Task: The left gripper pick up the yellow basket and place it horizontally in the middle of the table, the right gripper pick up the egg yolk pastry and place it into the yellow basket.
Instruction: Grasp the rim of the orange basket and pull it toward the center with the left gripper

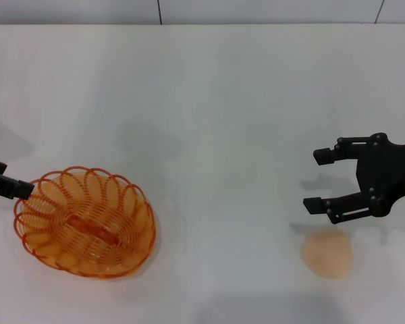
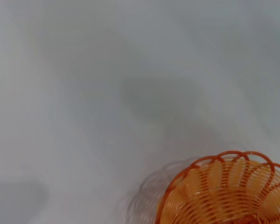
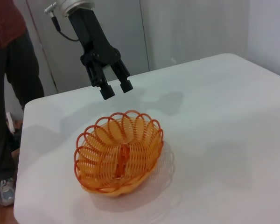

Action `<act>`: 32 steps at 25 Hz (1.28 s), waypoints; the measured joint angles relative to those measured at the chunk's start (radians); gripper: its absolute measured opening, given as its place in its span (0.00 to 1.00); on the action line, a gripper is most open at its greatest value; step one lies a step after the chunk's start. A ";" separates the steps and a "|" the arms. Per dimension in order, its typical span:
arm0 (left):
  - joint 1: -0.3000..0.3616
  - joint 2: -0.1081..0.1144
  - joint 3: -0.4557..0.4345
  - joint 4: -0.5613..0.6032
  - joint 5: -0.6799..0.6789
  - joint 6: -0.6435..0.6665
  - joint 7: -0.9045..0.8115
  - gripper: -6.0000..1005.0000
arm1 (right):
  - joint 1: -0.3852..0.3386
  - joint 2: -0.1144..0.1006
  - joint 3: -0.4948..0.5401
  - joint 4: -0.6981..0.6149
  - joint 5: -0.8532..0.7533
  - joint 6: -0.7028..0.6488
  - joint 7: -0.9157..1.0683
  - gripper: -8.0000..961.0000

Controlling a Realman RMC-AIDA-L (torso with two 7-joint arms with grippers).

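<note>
- Left gripper (image 1: 13,187): mostly cut off at the head view's left edge, only a black tip showing at the basket's rim. The right wrist view shows it (image 3: 115,88) whole, above the basket's far rim, its 2 fingers wide apart and holding nothing.
- Basket (image 1: 85,222): oval, orange-yellow wire, looped rim, upright on the table's (image 1: 209,108) left front part. Only part of it (image 2: 228,191) shows in the left wrist view.
- Right gripper (image 1: 318,181): fingers spread wide, empty, just behind the pastry.
- Pastry (image 1: 327,253): round, pale peach, on the table at front right, well apart from the basket.
- A person (image 3: 11,93) stands beyond the table, cut off.
</note>
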 joint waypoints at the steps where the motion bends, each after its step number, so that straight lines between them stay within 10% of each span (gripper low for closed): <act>1: -0.001 0.000 0.000 -0.003 0.005 -0.002 -0.008 0.86 | 0.001 0.000 0.000 0.000 0.001 0.001 0.000 0.89; 32: -0.129 -0.046 0.036 -0.177 0.233 -0.114 -0.192 0.84 | 0.004 0.000 -0.003 0.000 0.012 0.009 0.004 0.89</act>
